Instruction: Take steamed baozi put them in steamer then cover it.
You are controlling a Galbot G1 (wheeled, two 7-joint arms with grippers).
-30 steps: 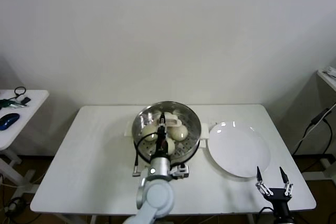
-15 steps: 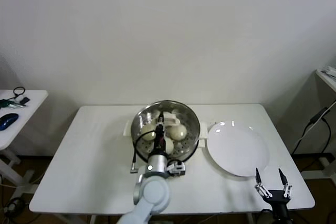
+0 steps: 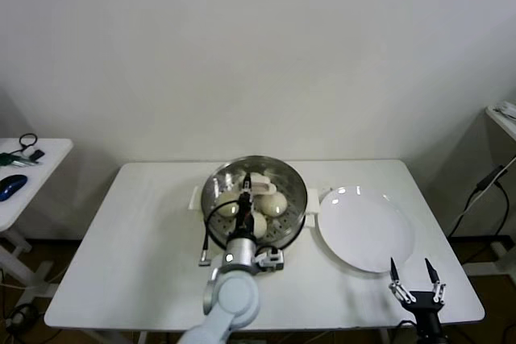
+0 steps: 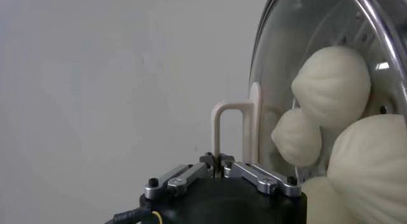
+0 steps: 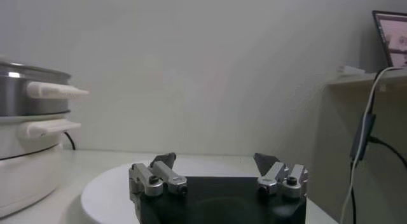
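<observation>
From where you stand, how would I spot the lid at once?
Find the white table, then the shiny steamer at its middle. The cover sits over it: clear glass, buns showing through, the left gripper pinching its cream bar handle, unlike the bare white plate beside it.

The left arm reaches forward – its gripper [image 3: 245, 189] is pinched tight on the lid handle [image 4: 234, 133]. The right gripper [image 3: 413, 278] waits low by the table's near edge, fingers spread wide.

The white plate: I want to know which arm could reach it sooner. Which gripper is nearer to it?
Right. The right gripper hangs open just off the white plate, at the table's front edge. The left gripper is farther off, over the steamer, shut on the cover handle.
</observation>
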